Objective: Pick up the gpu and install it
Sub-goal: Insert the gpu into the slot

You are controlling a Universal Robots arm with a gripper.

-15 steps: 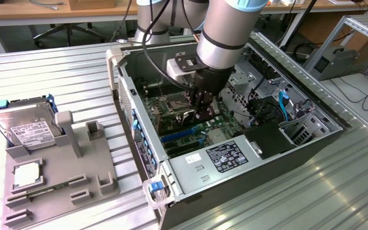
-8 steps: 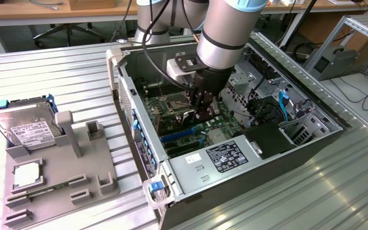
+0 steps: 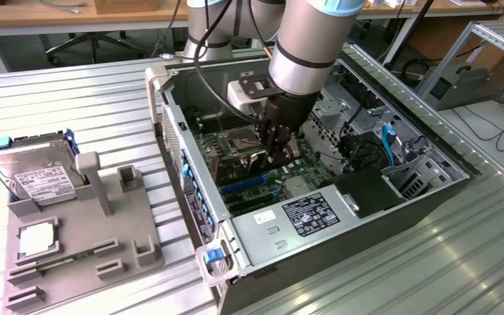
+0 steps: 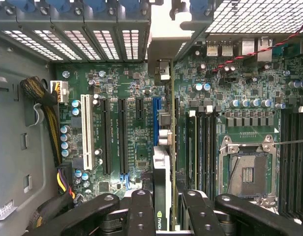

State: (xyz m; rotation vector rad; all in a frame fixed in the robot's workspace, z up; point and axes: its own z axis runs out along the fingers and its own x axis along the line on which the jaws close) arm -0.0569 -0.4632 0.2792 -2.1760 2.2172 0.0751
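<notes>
Wrist view looks straight down into the open computer case (image 3: 178, 151). The claw (image 4: 167, 211) is closed to a narrow gap on the gpu (image 4: 161, 167), which it holds edge-on, with the silver bracket end toward the case's rear slot openings (image 4: 92, 44). The card hangs just above the motherboard (image 4: 136, 132) and close beside the blue expansion slot (image 4: 155, 120). Whether its edge already touches the slot cannot be told. The pick-up looks done, and the step in hand seems to be the install itself, at the stage of lining up. By my judgement, seating the card calls for its lower edge to run true along the blue slot, for the bracket to meet the rear opening squarely, and for a straight push with no tilt. In the exterior view the claw (image 3: 280, 157) sits deep inside the case, between the case wall and the drive bays. Close by are the black expansion slots, a white slot (image 4: 86, 125), the memory slots (image 4: 200, 142) and the empty CPU socket (image 4: 247, 172). A yellow and black cable bundle (image 4: 53, 128) lies well off to one side, and a red and black twisted wire (image 4: 259, 49) crosses near the rear ports. Neither seems to lie across the slot. Outside the case, a hard drive (image 3: 33, 174) and a CPU chip (image 3: 37, 239) rest on a grey holder (image 3: 86, 243) on the tabletop (image 3: 77, 98).
</notes>
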